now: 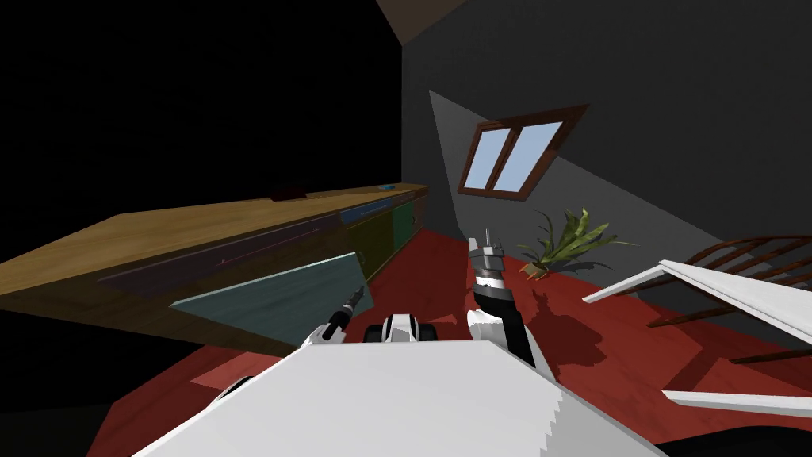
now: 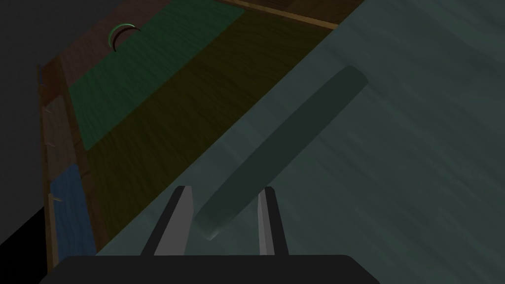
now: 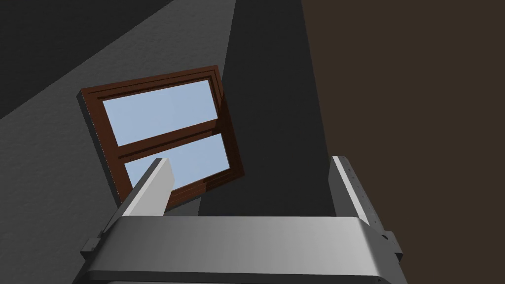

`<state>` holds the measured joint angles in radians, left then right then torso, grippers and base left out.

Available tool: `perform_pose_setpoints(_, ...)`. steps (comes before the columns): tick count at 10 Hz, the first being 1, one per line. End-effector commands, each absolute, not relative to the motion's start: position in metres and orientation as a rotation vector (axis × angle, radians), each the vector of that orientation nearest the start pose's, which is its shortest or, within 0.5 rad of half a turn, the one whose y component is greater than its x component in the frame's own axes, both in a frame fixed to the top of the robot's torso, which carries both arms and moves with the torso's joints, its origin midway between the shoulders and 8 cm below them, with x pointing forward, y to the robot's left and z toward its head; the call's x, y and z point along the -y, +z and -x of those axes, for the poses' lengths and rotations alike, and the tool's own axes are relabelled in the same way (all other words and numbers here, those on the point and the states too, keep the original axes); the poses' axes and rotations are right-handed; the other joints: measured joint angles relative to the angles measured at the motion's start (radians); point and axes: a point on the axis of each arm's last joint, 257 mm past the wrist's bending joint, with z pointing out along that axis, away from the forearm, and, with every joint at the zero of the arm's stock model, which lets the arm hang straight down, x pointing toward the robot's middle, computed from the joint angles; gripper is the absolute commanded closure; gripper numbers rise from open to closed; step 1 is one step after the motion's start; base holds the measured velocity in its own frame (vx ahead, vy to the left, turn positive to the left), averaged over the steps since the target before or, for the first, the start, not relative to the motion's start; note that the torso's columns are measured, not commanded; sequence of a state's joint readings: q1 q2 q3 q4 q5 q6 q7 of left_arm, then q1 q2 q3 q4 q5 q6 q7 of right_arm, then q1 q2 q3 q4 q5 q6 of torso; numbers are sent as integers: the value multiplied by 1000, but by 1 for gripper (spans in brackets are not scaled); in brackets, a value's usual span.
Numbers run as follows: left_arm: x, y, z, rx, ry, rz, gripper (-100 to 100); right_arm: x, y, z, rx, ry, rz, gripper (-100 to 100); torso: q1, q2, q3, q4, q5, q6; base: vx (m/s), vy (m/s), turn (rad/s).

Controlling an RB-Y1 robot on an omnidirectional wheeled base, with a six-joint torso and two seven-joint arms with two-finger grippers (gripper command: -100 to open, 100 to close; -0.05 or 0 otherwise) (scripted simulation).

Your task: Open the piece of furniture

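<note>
Gripping the end of a teal bar handle (image 2: 291, 148), my left end effector (image 2: 224, 190) has its two fingers (image 2: 180, 217) drawn in narrow, one against each side of the bar. The bar's rounded end sits just above the dark body. The handle runs along a teal door (image 2: 404, 187). That door stands open, angled well out from the front of a long wooden cabinet (image 1: 158, 238). In the head view my left end effector meets the door at its free edge, near the middle of the cabinet's front.

Beside the open door, along the same front, is a shut olive-brown panel (image 2: 197, 123). Next to that is a green panel (image 2: 148, 74) with a curved green handle (image 2: 121, 33). A blue front (image 2: 71, 212) lies near the cabinet's top edge.

My right end effector (image 1: 487, 238) is raised upright over the red floor (image 1: 444, 270), well apart from the cabinet, with its fingers (image 3: 153, 187) spread wide.
</note>
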<state>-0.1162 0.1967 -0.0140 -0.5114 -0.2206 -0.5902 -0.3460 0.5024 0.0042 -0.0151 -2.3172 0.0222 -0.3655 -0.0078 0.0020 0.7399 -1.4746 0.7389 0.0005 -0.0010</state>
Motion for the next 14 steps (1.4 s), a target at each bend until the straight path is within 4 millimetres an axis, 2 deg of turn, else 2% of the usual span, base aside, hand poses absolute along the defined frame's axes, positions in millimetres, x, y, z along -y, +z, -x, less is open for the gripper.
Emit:
perform_pose_setpoints(1,-280,-503,-427,-1867,-646,745,100,286,14,-357,-683,1254,-730,0,-1,-2,-1,-1,0,0,-111,35,-35)
perform_pose_setpoints(5,-243,-501,-430,-1907,-713,656,100,286,14,-357,-683,1254,-730,0,-1,4,1,2,0,1,-169,76,-104)
perform_pose_setpoints(7,-243,-502,-429,-1909,-712,658,100,286,14,-357,-683,1254,-731,0,-4,-2,-2,0,-2,-1,-113,33,-34)
perform_pose_setpoints(8,-224,-499,-431,-1926,-747,611,100,286,14,-357,-683,1254,-731,0,-5,-4,-3,1,-3,-2,-165,52,-101)
perform_pose_setpoints(9,-224,-499,-431,-1926,-747,611,100,286,14,-357,-683,1254,-730,0,-3,1,-1,0,1,3,-169,63,-94)
perform_pose_setpoints(11,-227,-503,-427,-1934,-736,613,100,286,14,-357,-683,1254,-731,0,-4,-2,-2,2,-1,2,-63,25,-17)
perform_pose_setpoints(14,-231,-502,-426,-1915,-719,650,100,286,14,-357,-683,1254,-731,0,0,1,0,0,1,2,-137,122,-347)
